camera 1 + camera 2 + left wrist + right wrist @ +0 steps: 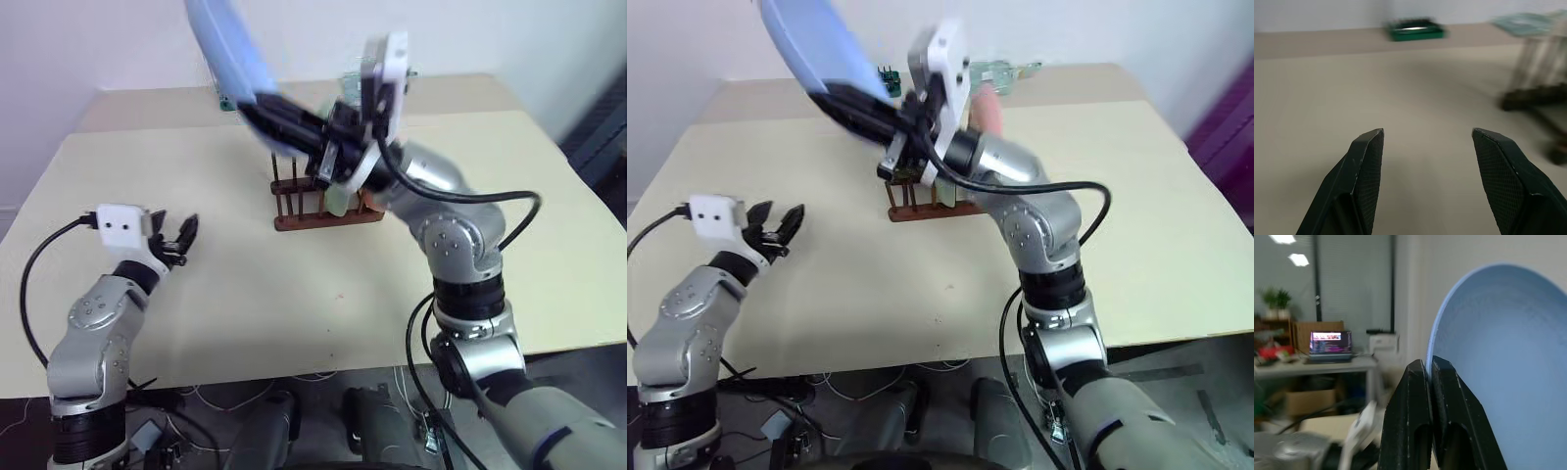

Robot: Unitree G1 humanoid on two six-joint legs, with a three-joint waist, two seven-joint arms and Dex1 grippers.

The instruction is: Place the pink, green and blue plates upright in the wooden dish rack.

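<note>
My right gripper (260, 108) is shut on the rim of the light blue plate (223, 47) and holds it tilted, high above the table, behind and left of the wooden dish rack (323, 211). In the right wrist view the fingers (1418, 382) pinch the plate's edge (1508, 357). A pale green plate (338, 201) stands among the rack's pegs. Part of a pink plate (989, 108) shows behind my right forearm. My left gripper (181, 235) hovers low over the table's left side, open and empty, its fingertips (1369, 147) apart, well left of the rack (1537, 93).
The beige table (294, 313) runs wide in front of the rack. A small green-based holder (888, 76) stands at the back, and a pale green item (1004, 70) lies farther right. Cables hang off the table's near edge.
</note>
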